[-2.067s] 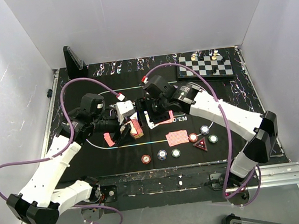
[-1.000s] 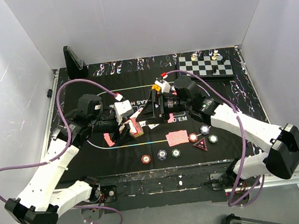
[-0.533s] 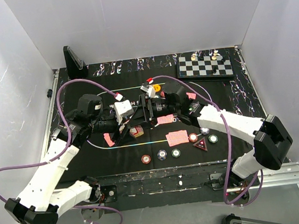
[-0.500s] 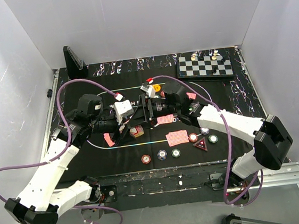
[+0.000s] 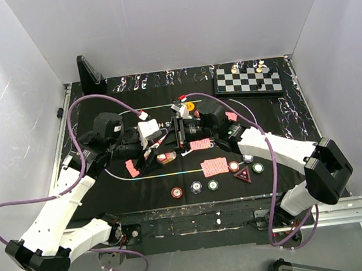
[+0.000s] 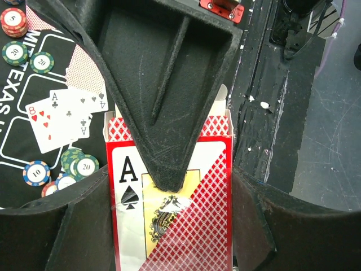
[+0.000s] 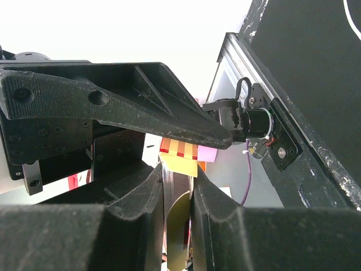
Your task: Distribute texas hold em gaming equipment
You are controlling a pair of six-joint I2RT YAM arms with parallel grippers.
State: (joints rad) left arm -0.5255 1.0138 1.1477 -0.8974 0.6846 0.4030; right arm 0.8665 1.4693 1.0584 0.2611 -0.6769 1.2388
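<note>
Your right gripper (image 7: 177, 197) is at the mouth of the card box (image 6: 210, 186). Its jaws have drawn in from wide apart to a narrow slit.

Nearest you, at 6 o'clock on the mat, lie a row of chips (image 5: 195, 187) and the red triangular marker (image 5: 242, 175). They sit well apart from both arms, so I judge them already dealt out or waiting their turn. Just beyond them a small spread of red-backed cards (image 5: 214, 166) lies flat.

Past that, toward 9 o'clock of centre, your left gripper (image 6: 169, 248) is pressed against the two long sides of the card box. The open flaps point away from its wrist and toward the other arm. I judge it is held this way so the other hand can take over the box itself.

One right finger lies over the box's face, its tip near the opening. You cannot tell from these views whether the box is caught between the right fingers yet.

Farther off, a yellow button (image 5: 195, 114) sits at 12 o'clock. The chessboard (image 5: 249, 80) stands at 1 o'clock, clear of the work.
</note>
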